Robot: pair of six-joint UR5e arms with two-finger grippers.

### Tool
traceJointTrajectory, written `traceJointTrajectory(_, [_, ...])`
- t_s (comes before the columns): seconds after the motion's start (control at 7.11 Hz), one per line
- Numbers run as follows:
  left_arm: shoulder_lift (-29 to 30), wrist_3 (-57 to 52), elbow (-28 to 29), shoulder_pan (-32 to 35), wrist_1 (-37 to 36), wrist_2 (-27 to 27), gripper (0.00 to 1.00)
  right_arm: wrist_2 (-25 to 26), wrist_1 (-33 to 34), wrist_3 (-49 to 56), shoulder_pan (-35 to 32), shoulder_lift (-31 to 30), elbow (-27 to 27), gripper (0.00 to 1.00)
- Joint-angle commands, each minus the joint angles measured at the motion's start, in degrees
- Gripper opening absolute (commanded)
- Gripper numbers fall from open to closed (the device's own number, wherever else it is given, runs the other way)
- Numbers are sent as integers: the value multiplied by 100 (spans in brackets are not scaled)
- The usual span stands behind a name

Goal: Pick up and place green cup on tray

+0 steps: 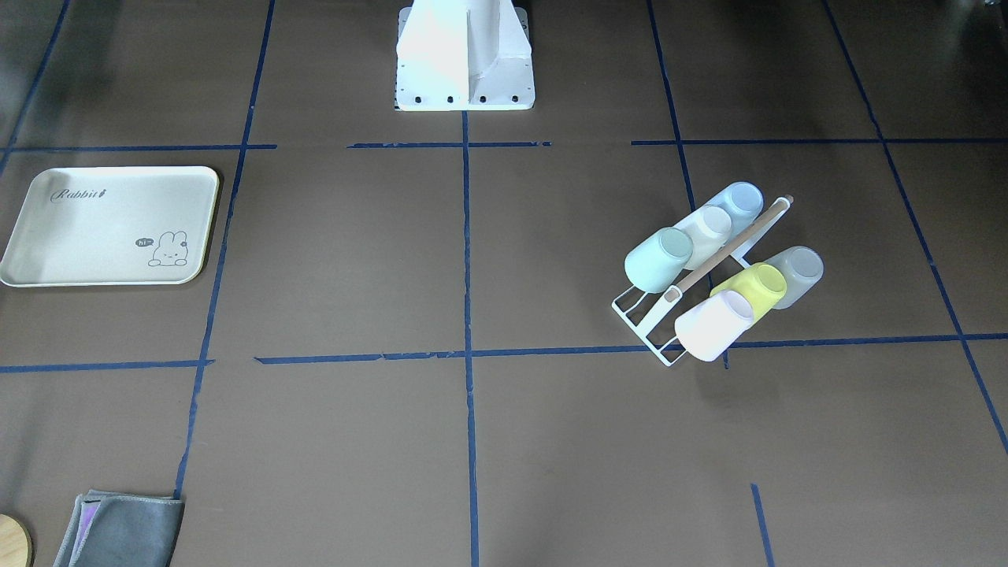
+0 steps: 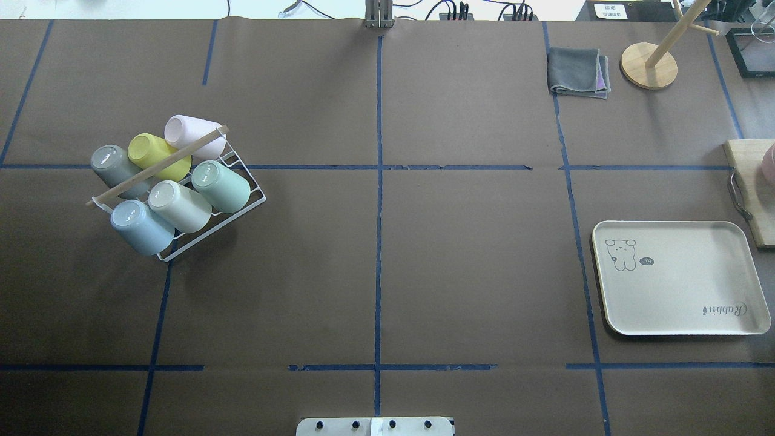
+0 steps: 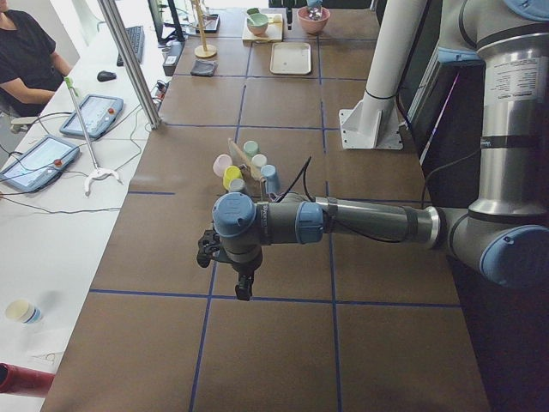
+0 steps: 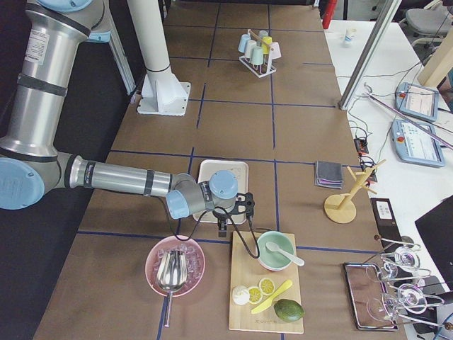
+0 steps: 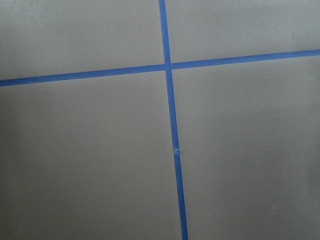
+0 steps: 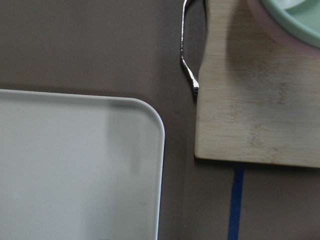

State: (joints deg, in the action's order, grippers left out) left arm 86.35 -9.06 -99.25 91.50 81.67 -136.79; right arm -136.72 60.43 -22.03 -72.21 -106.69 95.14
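The green cup (image 1: 657, 258) lies tilted, mouth down, on a white wire rack (image 1: 642, 315) among other cups; it also shows in the overhead view (image 2: 221, 184) and the left view (image 3: 250, 148). The tray (image 1: 110, 226) lies empty on the table's other side (image 2: 678, 278). My left gripper (image 3: 244, 287) hangs over bare table, away from the rack; it is open. My right gripper (image 4: 223, 227) hangs over the tray's edge (image 6: 75, 165); it is open. No fingers show in either wrist view.
Yellow-green (image 2: 151, 154), pink, grey, cream and pale blue (image 2: 140, 225) cups share the rack. A wooden cutting board (image 6: 255, 100) lies right beside the tray. A grey cloth (image 2: 578, 72) and a wooden stand (image 2: 649, 65) sit at the far right.
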Motion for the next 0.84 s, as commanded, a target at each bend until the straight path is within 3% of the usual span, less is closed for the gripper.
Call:
traceJointTrajectory(0.0, [-4, -8, -7, -1, 15, -23, 100, 23, -705, -609, 356, -44, -292, 98])
traceJointTrajectory(0.7, [-12, -8, -7, -1, 15, -23, 100, 311, -910, -777, 821, 105, -452, 98])
